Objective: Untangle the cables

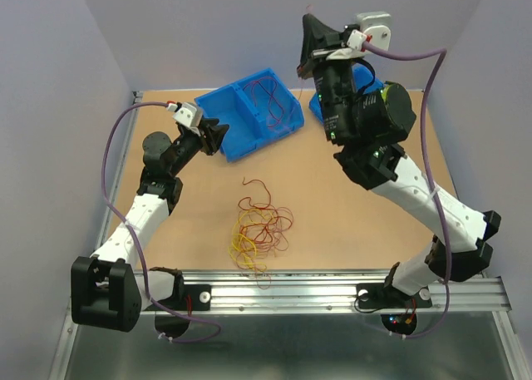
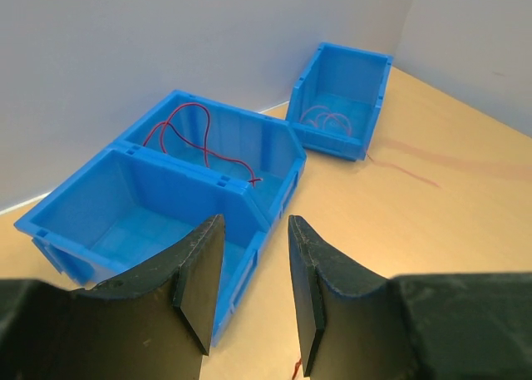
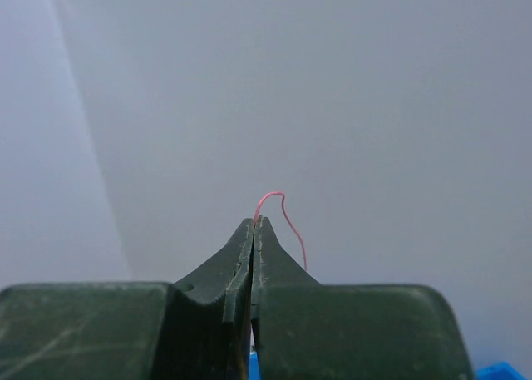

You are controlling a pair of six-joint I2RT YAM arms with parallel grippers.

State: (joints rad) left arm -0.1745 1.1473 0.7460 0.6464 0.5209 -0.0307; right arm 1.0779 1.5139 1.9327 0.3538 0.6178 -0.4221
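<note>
A loose tangle of red, orange and yellow cables (image 1: 258, 229) lies on the table's middle front. My right gripper (image 1: 309, 32) is raised high at the back near the wall, shut on a thin red cable (image 3: 287, 222) that loops out of its tips. My left gripper (image 1: 218, 136) is open and empty, held well above the table beside the front corner of the two-part blue bin (image 1: 253, 111). In the left wrist view the gripper (image 2: 253, 272) faces that bin (image 2: 179, 205), whose far compartment holds a red cable (image 2: 199, 143).
A second blue bin (image 2: 345, 97) with pale red cable in it stands at the back right, mostly hidden behind the right arm in the top view (image 1: 316, 106). Grey walls enclose the table. A metal rail (image 1: 332, 293) runs along the near edge.
</note>
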